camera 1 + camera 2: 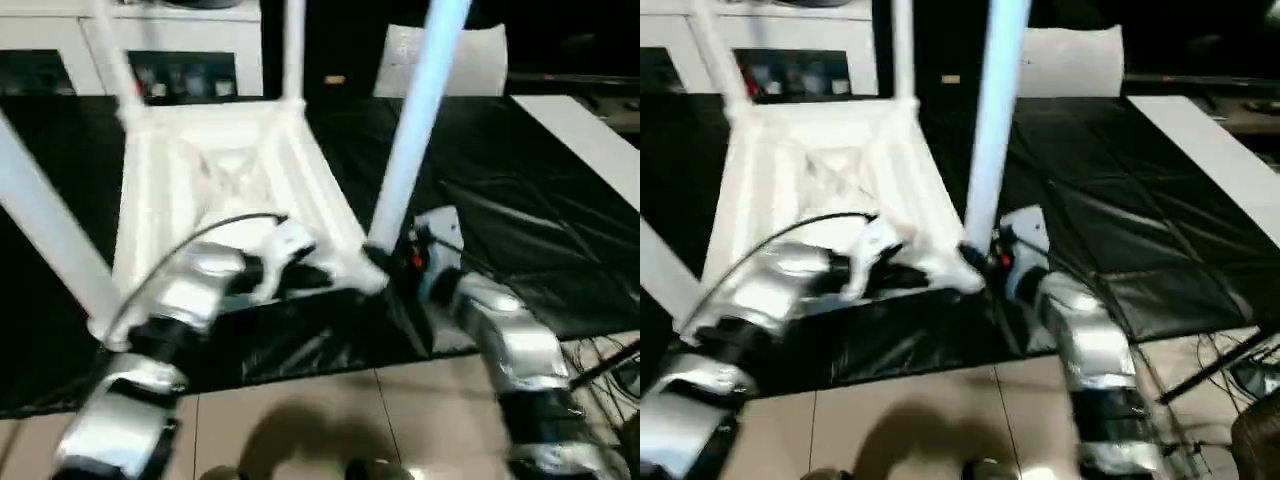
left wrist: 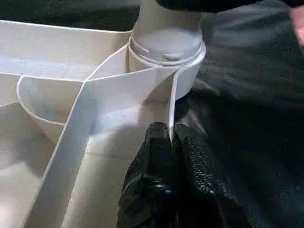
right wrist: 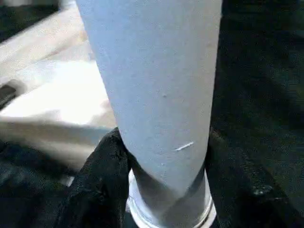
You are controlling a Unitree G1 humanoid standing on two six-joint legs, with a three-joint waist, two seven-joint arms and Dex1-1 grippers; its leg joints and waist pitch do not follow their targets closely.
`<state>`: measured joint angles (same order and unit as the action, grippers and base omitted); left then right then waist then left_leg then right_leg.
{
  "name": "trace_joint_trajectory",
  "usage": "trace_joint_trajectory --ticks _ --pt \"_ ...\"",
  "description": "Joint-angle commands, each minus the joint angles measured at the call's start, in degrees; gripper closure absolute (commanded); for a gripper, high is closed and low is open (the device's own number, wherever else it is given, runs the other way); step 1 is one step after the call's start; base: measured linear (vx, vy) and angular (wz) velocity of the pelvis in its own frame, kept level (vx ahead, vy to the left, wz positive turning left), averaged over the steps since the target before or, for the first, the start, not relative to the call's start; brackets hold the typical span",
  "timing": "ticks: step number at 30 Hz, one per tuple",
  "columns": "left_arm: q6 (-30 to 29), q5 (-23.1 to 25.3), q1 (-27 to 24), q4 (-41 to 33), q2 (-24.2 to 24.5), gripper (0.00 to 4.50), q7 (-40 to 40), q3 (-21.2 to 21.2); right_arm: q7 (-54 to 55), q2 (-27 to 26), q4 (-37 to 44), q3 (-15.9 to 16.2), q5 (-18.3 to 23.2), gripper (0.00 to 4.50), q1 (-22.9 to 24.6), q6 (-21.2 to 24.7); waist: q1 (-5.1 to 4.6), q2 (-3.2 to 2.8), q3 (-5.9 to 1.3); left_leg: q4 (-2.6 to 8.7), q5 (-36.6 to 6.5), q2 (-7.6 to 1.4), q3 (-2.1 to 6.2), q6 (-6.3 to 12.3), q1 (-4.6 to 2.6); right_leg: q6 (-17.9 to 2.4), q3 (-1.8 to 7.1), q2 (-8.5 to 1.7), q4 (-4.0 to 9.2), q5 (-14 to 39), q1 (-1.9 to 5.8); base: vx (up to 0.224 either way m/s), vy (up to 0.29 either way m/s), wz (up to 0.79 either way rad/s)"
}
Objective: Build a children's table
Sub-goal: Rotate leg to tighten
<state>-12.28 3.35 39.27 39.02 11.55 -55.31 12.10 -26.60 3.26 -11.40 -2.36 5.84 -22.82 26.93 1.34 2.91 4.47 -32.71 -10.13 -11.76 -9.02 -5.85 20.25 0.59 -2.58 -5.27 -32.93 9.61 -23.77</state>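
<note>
The children's table lies upside down on a black sheet, its white tabletop (image 1: 225,170) showing the ribbed underside. Several white legs stand up from its corner sockets. The near right leg (image 1: 418,130) sits in its round socket (image 2: 166,50). My right gripper (image 3: 164,159) is shut around the base of this leg (image 3: 156,85), one black finger (image 3: 102,161) on each side. My left gripper (image 2: 170,140) is shut on the thin rim wall (image 2: 173,95) of the tabletop just beside that socket. In the head view it sits at the near edge (image 1: 318,275).
A white cabinet with glass doors (image 1: 160,55) stands behind the table. A flat white sheet (image 1: 590,140) lies at the right on the black sheet (image 1: 520,230). Tiled floor (image 1: 330,410) and cables (image 1: 612,362) lie near my arms.
</note>
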Motion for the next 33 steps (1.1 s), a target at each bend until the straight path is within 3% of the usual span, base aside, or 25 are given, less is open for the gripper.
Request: trace_joint_trajectory --ticks 1,2,3,5,6,8,12,14,16,20,27,28,31,33 --pt "0.7 -2.2 4.3 -1.1 -7.8 4.5 6.9 0.7 -1.0 -8.0 -3.0 9.2 2.4 2.57 -0.7 3.3 -0.29 -0.19 -2.84 4.66 -23.3 -0.06 0.17 -0.23 -0.18 -4.6 0.59 -1.72 5.52 33.8 1.77 0.0 0.0 0.0" --pt "0.6 -2.0 4.5 -0.9 -8.1 4.5 7.7 0.6 0.3 -8.5 -3.6 8.9 2.1 2.57 -1.1 3.1 -0.43 -0.3 -2.71 4.69 -23.6 -0.11 0.05 -0.06 -0.28 -4.7 0.77 -1.66 5.57 33.4 1.38 0.0 0.0 0.0" --pt "-0.3 -0.1 5.1 -1.2 -9.0 4.5 10.1 0.6 4.2 -11.4 -5.0 7.1 1.3 2.57 -2.5 1.0 -0.58 0.04 -2.84 4.59 -24.0 0.0 0.03 -0.05 -0.35 -4.6 0.7 -1.59 5.63 33.4 1.45 0.0 0.0 0.0" --pt "-0.5 0.6 5.0 -1.6 -9.1 4.5 10.3 0.9 5.2 -11.9 -5.2 6.8 0.9 2.57 -2.7 0.0 -0.66 -0.21 -3.0 4.65 -22.5 -0.1 -0.02 0.05 -0.13 -5.0 0.9 -1.78 5.47 31.6 1.56 0.0 0.0 0.0" --pt "-0.5 0.9 4.8 -2.0 -8.9 4.5 9.9 1.2 5.3 -12.0 -5.0 6.7 0.8 2.01 -2.7 -0.5 -0.66 -0.24 -3.01 4.62 -21.9 -0.17 -0.19 0.45 -0.13 -5.5 1.12 -1.71 5.34 29.6 1.44 0.0 0.0 0.0" --pt "-0.9 1.2 3.9 -2.8 -7.8 4.5 8.8 1.8 5.6 -12.1 -4.3 5.6 1.3 1.85 -2.3 -0.7 -0.71 -0.31 -3.08 4.75 -20.7 -0.35 -0.35 0.85 0.15 -6.8 1.34 -1.59 4.76 25.4 1.74 0.0 0.0 0.0" --pt "-0.1 1.4 1.6 -4.4 -3.2 4.5 3.7 2.7 0.5 -7.4 -0.4 5.8 2.0 1.4 0.5 -2.6 -0.49 -0.27 -3.46 4.61 -17.5 -0.6 -0.73 1.76 0.4 -8.8 1.59 -1.63 3.94 19.1 2.29 0.013 -0.001 0.0" --pt "0.2 1.6 1.0 -4.7 -2.1 4.5 2.3 2.7 -1.4 -6.0 0.3 5.6 2.0 1.28 1.2 -3.6 -0.36 -0.34 -3.72 4.26 -15.1 -0.61 -1.05 2.41 0.24 -10.3 1.75 -1.59 3.49 14.6 2.29 0.058 -0.013 0.03" --pt "0.4 1.6 0.8 -4.7 -1.8 4.5 1.9 2.7 -2.0 -5.4 0.5 5.6 2.0 1.03 1.4 -3.8 -0.42 -0.2 -3.82 4.08 -11.9 -0.45 -1.26 3.31 0.54 -11.7 1.69 -1.64 3.16 11.6 2.8 0.027 -0.01 0.02" --pt "4.8 1.4 -0.6 -4.2 3.2 4.5 -5.0 3.0 -13.3 4.5 2.6 5.6 3.3 0.69 3.4 -6.5 0.05 -0.32 -3.88 3.97 -10.2 -0.6 -1.3 4.21 0.56 -11.7 1.69 -1.72 3.18 11.5 3.09 0.0 0.0 0.0" --pt "8.3 0.4 -1.2 -3.7 7.1 4.5 -12.9 4.5 -23.2 11.4 2.0 4.7 4.4 0.22 2.7 -8.5 0.66 -0.35 -4.08 3.73 -9.8 -0.83 -1.45 4.3 0.1 -14.2 1.78 -1.66 2.56 8.8 3.12 0.0 0.0 0.0" --pt "10.9 0.4 -1.1 -3.0 8.3 4.5 -15.4 5.1 -26.4 13.3 1.7 4.7 4.8 0.22 2.3 -9.0 0.67 -0.4 -4.08 3.78 -9.8 -0.86 -1.44 4.28 0.06 -14.4 1.76 -1.63 2.56 8.7 3.09 0.0 0.0 0.0" --pt "14.9 -0.4 -0.7 -1.4 10.6 4.5 -22.4 5.9 -34.6 17.0 0.8 5.8 6.2 0.22 1.1 -9.6 1.01 -0.53 -4.17 3.67 -10.2 -0.92 -1.49 4.76 -0.18 -15.2 1.74 -1.63 2.35 7.3 3.11 0.0 0.0 0.0" --pt "17.0 -0.1 -0.3 -0.7 12.3 4.5 -26.5 7.4 -40.6 20.1 -0.4 8.3 6.3 0.22 0.5 -12.5 1.14 -0.57 -4.25 3.63 -10.6 -0.96 -1.48 4.81 -0.26 -15.7 1.61 -1.64 2.23 7.2 3.11 0.0 0.0 0.0"
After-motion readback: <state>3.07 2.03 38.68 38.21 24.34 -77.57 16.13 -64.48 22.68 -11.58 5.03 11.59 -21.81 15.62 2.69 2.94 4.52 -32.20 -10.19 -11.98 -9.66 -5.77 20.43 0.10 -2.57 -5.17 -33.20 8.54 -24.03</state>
